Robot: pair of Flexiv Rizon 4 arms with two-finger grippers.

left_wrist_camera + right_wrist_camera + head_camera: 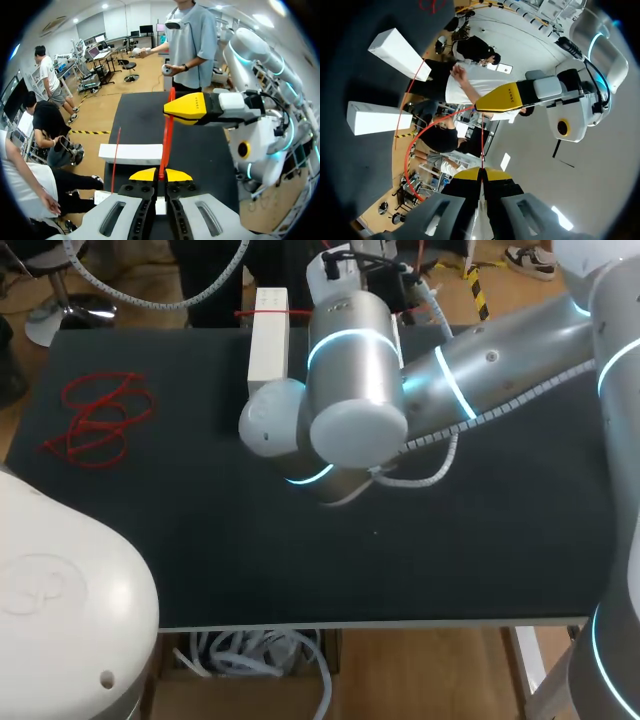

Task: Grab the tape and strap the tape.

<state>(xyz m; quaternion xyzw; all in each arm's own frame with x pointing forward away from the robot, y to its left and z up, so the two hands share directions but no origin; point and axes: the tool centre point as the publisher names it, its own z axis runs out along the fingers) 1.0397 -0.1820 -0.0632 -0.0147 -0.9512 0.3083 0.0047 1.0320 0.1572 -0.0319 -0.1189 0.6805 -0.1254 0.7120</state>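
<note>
Holding a thin red tape strand [167, 130] with both claws: my left claw [160, 175] is clenched on it just beside the long white cardboard box [131, 153] on the black table [200, 540], and my right claw [481, 173] pinches what I take to be the same strand. It looks light, limp and slippery, so I'd hold it near the box, under tension. A loose red tape tangle [97, 418] lies well apart.

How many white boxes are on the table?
2, both in the right wrist view: one white box, another beside it with a gap between, on the table. The head view shows one; my right arm may hide the other.
</note>
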